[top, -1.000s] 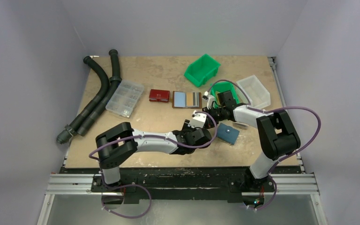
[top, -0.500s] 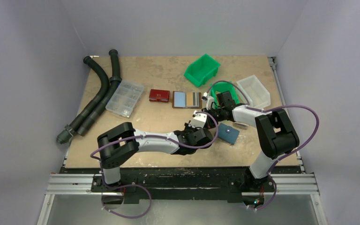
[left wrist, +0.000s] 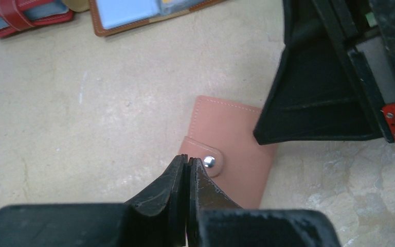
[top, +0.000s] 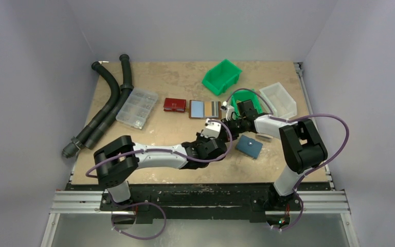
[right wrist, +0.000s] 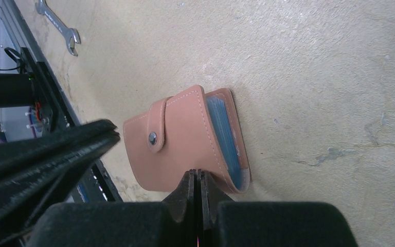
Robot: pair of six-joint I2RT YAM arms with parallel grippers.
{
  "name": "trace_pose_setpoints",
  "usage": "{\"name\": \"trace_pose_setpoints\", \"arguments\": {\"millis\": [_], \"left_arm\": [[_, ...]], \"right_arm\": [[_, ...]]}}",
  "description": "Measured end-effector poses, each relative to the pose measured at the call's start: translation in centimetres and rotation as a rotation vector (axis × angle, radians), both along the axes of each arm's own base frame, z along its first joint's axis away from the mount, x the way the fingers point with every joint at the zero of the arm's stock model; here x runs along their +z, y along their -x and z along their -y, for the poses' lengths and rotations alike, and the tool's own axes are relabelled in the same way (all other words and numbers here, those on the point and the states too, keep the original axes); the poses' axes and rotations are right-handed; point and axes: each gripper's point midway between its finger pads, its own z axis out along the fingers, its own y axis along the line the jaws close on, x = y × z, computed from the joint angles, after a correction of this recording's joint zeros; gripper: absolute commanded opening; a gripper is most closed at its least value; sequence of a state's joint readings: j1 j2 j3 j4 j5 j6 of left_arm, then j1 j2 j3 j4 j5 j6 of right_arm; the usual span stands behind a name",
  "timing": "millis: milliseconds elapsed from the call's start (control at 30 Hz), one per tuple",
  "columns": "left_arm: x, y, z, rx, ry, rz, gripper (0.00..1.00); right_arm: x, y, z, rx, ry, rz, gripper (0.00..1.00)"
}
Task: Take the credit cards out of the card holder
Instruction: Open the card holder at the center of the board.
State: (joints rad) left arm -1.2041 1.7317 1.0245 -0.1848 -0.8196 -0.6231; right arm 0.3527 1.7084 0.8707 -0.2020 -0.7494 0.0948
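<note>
Holder [right wrist: 185, 141] lies snapped shut on the surface [right wrist: 313, 77], blue cards [right wrist: 227, 135] tucked inside, left fingers [left wrist: 171, 184] and right fingers [right wrist: 186, 191] each pressed together at its edges: opening step, I'd say, so next pop that tab [left wrist: 198, 152].

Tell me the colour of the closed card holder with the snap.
Pinkish-tan card holder, silver snap; best in the right wrist view.

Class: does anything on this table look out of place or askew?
A silver metal open-ended spanner lies on the beige table near its edge, out of place for a card task. Nothing else stands out.
</note>
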Motion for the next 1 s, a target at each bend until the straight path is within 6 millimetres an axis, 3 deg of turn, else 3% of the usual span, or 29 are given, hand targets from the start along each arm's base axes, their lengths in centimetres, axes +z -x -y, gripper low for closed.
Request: {"name": "trace_pose_setpoints", "arguments": {"millis": [200,333,633,867,1000], "left_arm": [[0.9,-0.9,-2.0,0.028,0.006,0.011,0.0],[0.5,-0.5,-1.7,-0.03,0.005,-0.015,0.25],[-0.6,0.1,0.0,-0.121,0.004,-0.06,0.46],[-1.8,-0.4,1.1,-0.131,-0.04,-0.073,0.46],[-2.2,-0.6,0.9,-0.122,-0.061,-0.073,0.36]], "right_arm": [[0.0,0.0,0.0,0.0,0.001,-0.001,0.0],[0.0,0.0,0.0,0.0,0.001,-0.002,0.0],[0.0,0.0,0.0,0.001,0.001,-0.002,0.0],[0.0,0.0,0.0,0.002,0.002,-0.007,0.0],[0.0,0.0,0.0,0.002,0.003,-0.009,0.0]]}}
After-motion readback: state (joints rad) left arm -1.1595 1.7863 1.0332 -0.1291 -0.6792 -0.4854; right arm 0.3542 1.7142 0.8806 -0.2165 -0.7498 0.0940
